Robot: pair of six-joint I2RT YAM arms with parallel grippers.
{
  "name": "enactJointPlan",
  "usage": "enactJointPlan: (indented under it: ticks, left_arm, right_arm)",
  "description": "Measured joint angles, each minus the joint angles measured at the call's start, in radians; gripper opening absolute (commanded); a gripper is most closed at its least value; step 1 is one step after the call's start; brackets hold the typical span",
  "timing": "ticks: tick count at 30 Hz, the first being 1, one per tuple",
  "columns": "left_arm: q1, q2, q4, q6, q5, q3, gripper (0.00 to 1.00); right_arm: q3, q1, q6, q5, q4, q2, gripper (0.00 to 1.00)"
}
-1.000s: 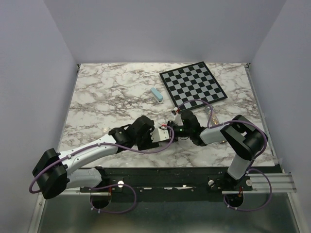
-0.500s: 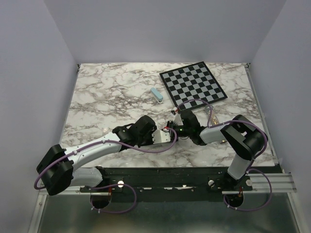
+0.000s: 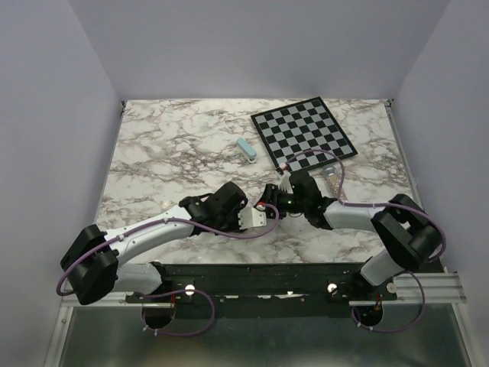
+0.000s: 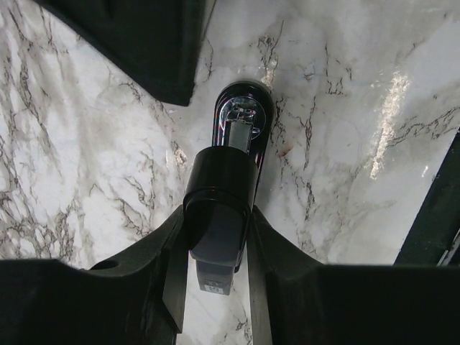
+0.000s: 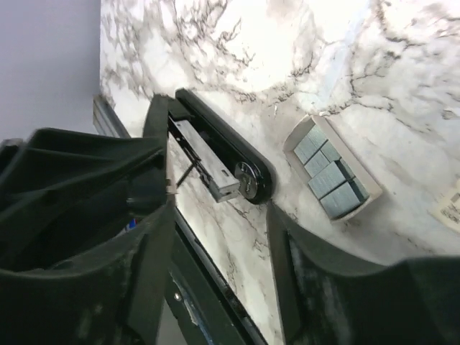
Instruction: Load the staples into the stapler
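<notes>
The black stapler (image 4: 223, 194) lies on the marble with my left gripper (image 4: 215, 287) shut on its rear half, fingers pressed to both sides. Its silver metal front end (image 4: 241, 126) points toward my right gripper. In the right wrist view the stapler (image 5: 248, 176) shows a silver magazine channel (image 5: 205, 162), and my right gripper (image 5: 219, 244) stands open just short of it, holding nothing. Grey strips of staples (image 5: 327, 172) lie in a small open cream box (image 5: 366, 198) beside the stapler. From above, the two grippers (image 3: 263, 216) (image 3: 281, 195) meet at the table's near middle.
A checkerboard mat (image 3: 304, 134) lies at the back right and a small light-blue block (image 3: 246, 150) to its left. A clear tube (image 3: 337, 189) lies by the right arm. The black front rail (image 3: 290, 275) runs close below the grippers.
My right gripper has opened and drawn back slightly, and its elbow has swung right. My left gripper closed onto the stapler and has kept hold since.
</notes>
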State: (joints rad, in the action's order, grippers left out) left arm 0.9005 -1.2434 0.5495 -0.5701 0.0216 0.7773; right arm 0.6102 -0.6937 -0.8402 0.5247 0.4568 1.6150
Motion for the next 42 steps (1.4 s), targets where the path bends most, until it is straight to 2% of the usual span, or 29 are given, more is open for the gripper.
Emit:
enactJointPlan:
  ticks: [6, 10, 13, 14, 16, 17, 19, 22, 27, 32, 37, 42]
  left_arm:
    - [0.000, -0.062, 0.030, 0.002, 0.018, 0.038, 0.17]
    - [0.000, -0.108, 0.045, 0.003, 0.031, 0.066, 0.19]
    - [-0.001, -0.143, 0.052, 0.011, 0.046, 0.083, 0.27]
    - [-0.001, -0.151, 0.053, 0.013, 0.049, 0.085, 0.37]
    - [-0.001, -0.175, 0.062, 0.018, 0.056, 0.097, 0.41]
    - [-0.001, -0.186, 0.063, 0.018, 0.058, 0.100, 0.50]
    - [-0.001, -0.193, 0.067, 0.021, 0.059, 0.107, 0.59]
    - [0.000, -0.192, 0.070, 0.030, 0.068, 0.111, 0.99]
    - [0.000, -0.140, 0.065, 0.052, 0.068, 0.111, 0.99]
    - [-0.031, 0.051, -0.018, 0.106, 0.030, 0.093, 0.99]
    - [-0.157, 0.303, -0.235, 0.224, -0.060, 0.052, 0.99]
    - [-0.224, 0.492, -0.485, 0.340, -0.252, -0.024, 0.99]
  right_arm:
    - [-0.044, 0.005, 0.067, -0.200, -0.132, -0.215, 0.83]
    - [-0.090, 0.024, 0.111, -0.373, -0.203, -0.358, 0.86]
    - [-0.129, 0.036, 0.133, -0.473, -0.236, -0.433, 0.88]
    - [-0.140, 0.040, 0.139, -0.504, -0.246, -0.453, 0.88]
    - [-0.161, 0.045, 0.156, -0.566, -0.265, -0.488, 0.92]
    - [-0.167, 0.046, 0.163, -0.581, -0.272, -0.499, 0.93]
    - [-0.182, 0.046, 0.185, -0.612, -0.285, -0.526, 0.95]
    - [-0.189, 0.047, 0.241, -0.624, -0.294, -0.563, 0.97]
    - [-0.189, 0.047, 0.397, -0.574, -0.293, -0.588, 1.00]
    - [-0.160, 0.043, 0.524, -0.415, -0.295, -0.570, 1.00]
    - [0.004, -0.037, 0.674, -0.299, -0.353, -0.455, 0.97]
    - [0.176, -0.159, 0.830, -0.267, -0.438, -0.321, 0.89]
